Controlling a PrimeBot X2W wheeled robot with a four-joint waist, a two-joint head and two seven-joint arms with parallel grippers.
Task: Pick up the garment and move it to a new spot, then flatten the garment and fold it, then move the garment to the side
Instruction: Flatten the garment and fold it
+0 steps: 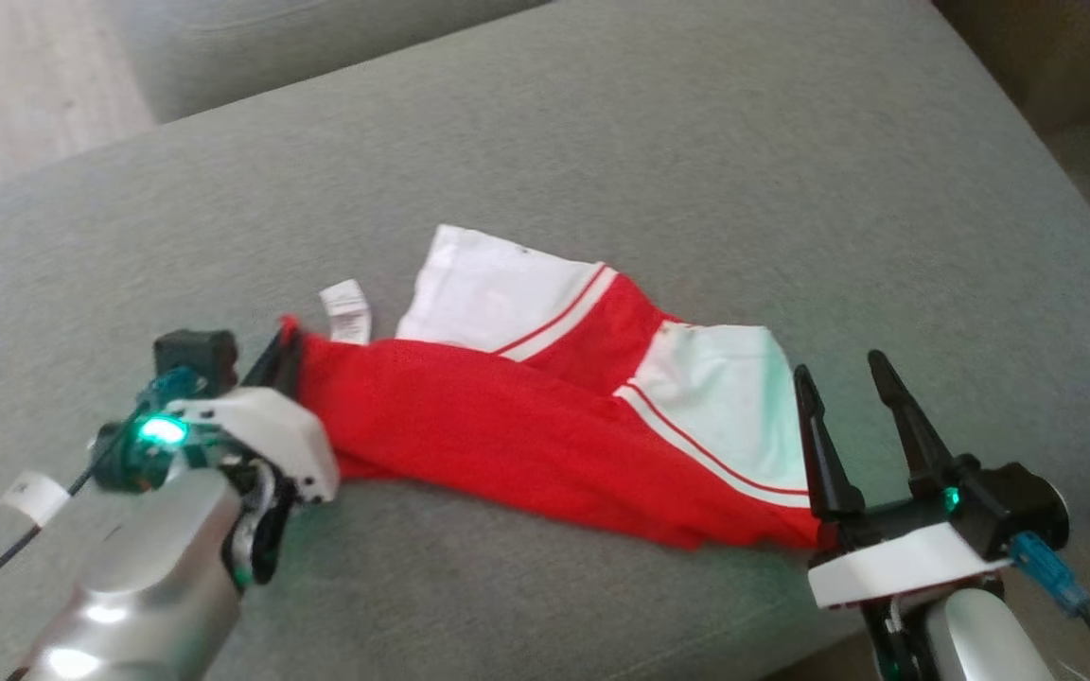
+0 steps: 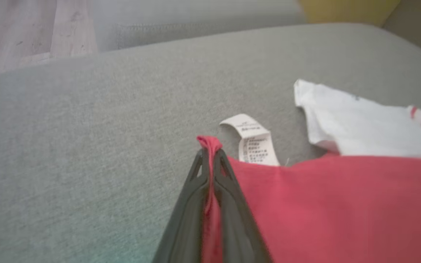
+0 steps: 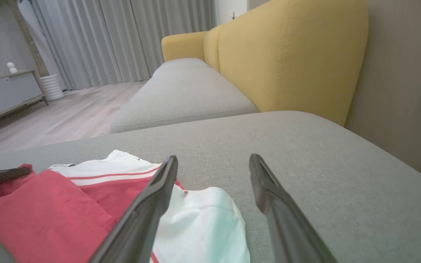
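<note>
A red and white garment (image 1: pixel 545 416) lies crumpled across the grey cushion (image 1: pixel 602 142), with a white care label (image 1: pixel 346 310) at its left end. My left gripper (image 1: pixel 285 345) is shut on the garment's red left corner; in the left wrist view (image 2: pixel 210 153) a pinch of red cloth (image 2: pixel 210 141) sticks out past the closed fingertips. My right gripper (image 1: pixel 838 374) stands open at the garment's right end, its left finger (image 3: pixel 148 204) over the white panel (image 3: pixel 199 226) and its right finger (image 3: pixel 280 212) over bare cushion. Nothing is between those fingers.
The cushion's far edge runs beyond the garment. A second grey cushion (image 3: pixel 185 91) and a yellow backrest (image 3: pixel 291 54) lie beyond. Wooden floor (image 1: pixel 25 85) shows at the far left, with a low cabinet (image 3: pixel 6 91) and curtains (image 3: pixel 122 36) behind.
</note>
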